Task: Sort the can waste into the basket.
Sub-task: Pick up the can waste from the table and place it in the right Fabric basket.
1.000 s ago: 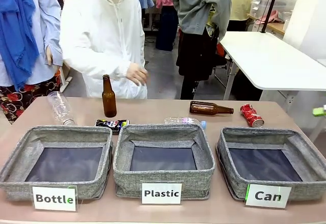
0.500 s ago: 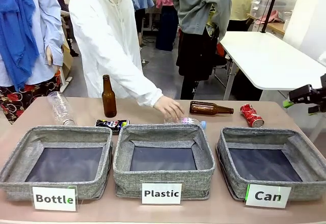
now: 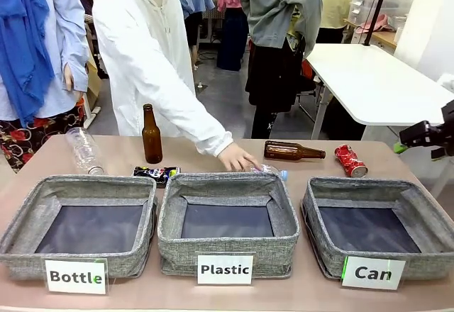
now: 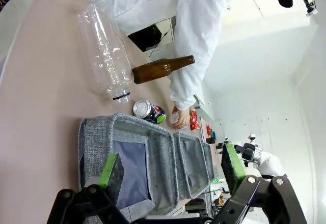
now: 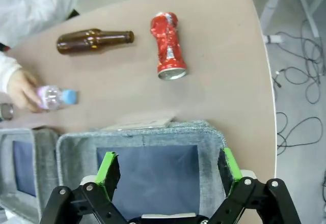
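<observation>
- White front labels in black print: "Bottle" basket (image 3: 85, 183) at 9 o'clock, "Plastic" basket (image 3: 227, 180) in the middle, "Can" basket (image 3: 369, 183) at 3 o'clock.
- Colourful print on the black can (image 3: 157, 174), too small to read.
- Left gripper (image 4: 171, 164): spread wide, holding nothing, "Bottle" basket seen between its pads. Black can at 11 o'clock, past the far rim.
- Black can on its side just behind the gap between "Bottle" and "Plastic" baskets. Upright brown bottle (image 3: 151, 135) at its 12 o'clock, clear plastic bottle (image 3: 84, 150) at its 9 o'clock.
- Person's hand (image 3: 237, 158) resting on a small plastic bottle (image 3: 273, 171) behind the "Plastic" basket.
- Crushed red can (image 3: 350, 161) on its side at 12 o'clock of the "Can" basket, apart from its rim. Bare table (image 3: 386, 157) around it, lying brown bottle (image 3: 293, 151) at 9 o'clock, table edge near at 3 o'clock.
- Right gripper (image 5: 169, 165): spread wide, holding nothing, above the "Can" basket. Red can at 12 o'clock, well apart.
</observation>
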Controlling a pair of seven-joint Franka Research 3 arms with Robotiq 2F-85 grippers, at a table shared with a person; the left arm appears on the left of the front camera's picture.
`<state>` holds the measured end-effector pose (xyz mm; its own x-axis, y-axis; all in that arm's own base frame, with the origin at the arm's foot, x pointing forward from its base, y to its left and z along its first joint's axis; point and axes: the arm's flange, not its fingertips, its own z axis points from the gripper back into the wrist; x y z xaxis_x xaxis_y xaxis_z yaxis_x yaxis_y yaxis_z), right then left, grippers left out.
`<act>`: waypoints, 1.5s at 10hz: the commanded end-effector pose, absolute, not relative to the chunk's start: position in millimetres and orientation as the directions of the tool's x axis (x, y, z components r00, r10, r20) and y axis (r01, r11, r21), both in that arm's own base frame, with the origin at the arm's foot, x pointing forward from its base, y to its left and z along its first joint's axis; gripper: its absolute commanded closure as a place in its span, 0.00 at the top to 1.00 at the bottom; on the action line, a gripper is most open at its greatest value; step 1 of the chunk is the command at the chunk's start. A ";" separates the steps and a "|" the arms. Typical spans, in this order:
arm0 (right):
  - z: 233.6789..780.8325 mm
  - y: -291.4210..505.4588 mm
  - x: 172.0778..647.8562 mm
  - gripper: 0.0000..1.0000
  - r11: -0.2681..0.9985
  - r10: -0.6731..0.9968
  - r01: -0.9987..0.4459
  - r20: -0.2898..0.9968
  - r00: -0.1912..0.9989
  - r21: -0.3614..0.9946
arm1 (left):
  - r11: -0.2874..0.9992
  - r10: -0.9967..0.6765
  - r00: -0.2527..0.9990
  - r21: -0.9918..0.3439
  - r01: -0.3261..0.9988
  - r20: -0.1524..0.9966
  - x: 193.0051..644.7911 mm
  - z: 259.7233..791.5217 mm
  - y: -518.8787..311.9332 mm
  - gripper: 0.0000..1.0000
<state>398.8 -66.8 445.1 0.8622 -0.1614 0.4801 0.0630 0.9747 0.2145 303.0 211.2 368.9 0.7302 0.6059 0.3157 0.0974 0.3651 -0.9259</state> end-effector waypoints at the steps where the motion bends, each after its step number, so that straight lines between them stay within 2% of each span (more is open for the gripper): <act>1: 441.2 -49.8 451.7 1.00 0.988 -0.112 0.054 0.431 0.895 0.145 | 0.366 0.600 0.726 -0.922 0.124 0.335 302.3 368.0 212.1 1.00; 3: 419.0 -47.7 517.6 1.00 0.990 -0.133 0.109 0.365 0.921 0.087 | 0.366 0.600 0.726 -0.922 0.124 0.335 302.3 368.0 212.1 1.00; 6: 368.7 -42.5 571.7 1.00 0.990 -0.119 0.092 0.284 0.951 0.108 | 0.366 0.600 0.726 -0.922 0.124 0.335 302.3 368.0 212.1 1.00; 10: 322.0 -33.3 601.0 1.00 0.993 -0.064 0.044 0.187 0.980 0.109 | 0.366 0.600 0.726 -0.922 0.124 0.335 302.3 368.0 212.1 1.00; 15: 307.5 -26.2 609.9 1.00 0.997 -0.054 0.045 0.151 0.987 0.065 | 0.366 0.600 0.726 -0.922 0.124 0.335 302.3 368.0 212.1 1.00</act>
